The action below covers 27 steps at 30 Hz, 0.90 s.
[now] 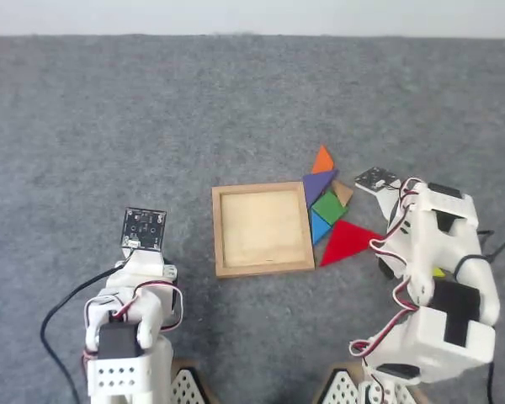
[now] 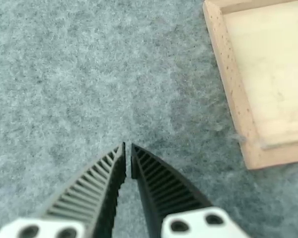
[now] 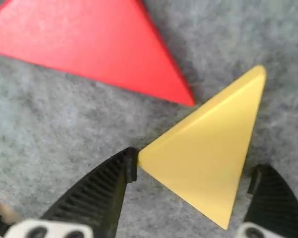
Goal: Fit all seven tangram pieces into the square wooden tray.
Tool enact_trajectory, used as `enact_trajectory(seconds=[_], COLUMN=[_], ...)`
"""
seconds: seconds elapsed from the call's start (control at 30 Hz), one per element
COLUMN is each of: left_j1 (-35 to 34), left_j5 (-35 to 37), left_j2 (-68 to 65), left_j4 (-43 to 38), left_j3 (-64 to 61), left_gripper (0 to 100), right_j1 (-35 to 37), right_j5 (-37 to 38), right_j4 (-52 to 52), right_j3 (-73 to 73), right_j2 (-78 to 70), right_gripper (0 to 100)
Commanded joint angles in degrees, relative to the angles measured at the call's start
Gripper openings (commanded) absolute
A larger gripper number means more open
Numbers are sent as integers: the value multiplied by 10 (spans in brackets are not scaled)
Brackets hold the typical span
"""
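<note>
Grey carpet-like table cover (image 1: 109, 109) beneath square wooden tray (image 1: 217, 236), pale wall (image 1: 252, 17) behind.

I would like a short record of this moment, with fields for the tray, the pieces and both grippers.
tray: wooden tray, no piece inside
pieces beside the tray: orange piece, purple piece, green piece, blue piece, tan piece, red triangle
left gripper: shut, over the carpet near the tray
right gripper: open, one finger each side of the yellow triangle
</note>
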<state>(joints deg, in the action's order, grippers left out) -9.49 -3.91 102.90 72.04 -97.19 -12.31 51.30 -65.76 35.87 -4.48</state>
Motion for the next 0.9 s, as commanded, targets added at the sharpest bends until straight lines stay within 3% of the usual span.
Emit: enact_trajectory(seconds=[0.0,0.47,0.6,0.77,0.87], left_j1=[2,2,2,2,2], left_j5=[-1,-1,-1,-1,-1], left_j2=[11,11,11,11,11], left_j4=[2,2,2,2,2], left_j3=[7,7,7,7,7], left_gripper=[21,21,21,21,21], right_j1=[3,78,88,91,87], right_j5=[-19,-122,-125,-120,-122], right_j4=[13,-40,-44,-39,-28], right_j3=[-22,-20,-13,20,25], right_j2=[2,98,98,97,97], right_gripper=[357,288,300,395,367])
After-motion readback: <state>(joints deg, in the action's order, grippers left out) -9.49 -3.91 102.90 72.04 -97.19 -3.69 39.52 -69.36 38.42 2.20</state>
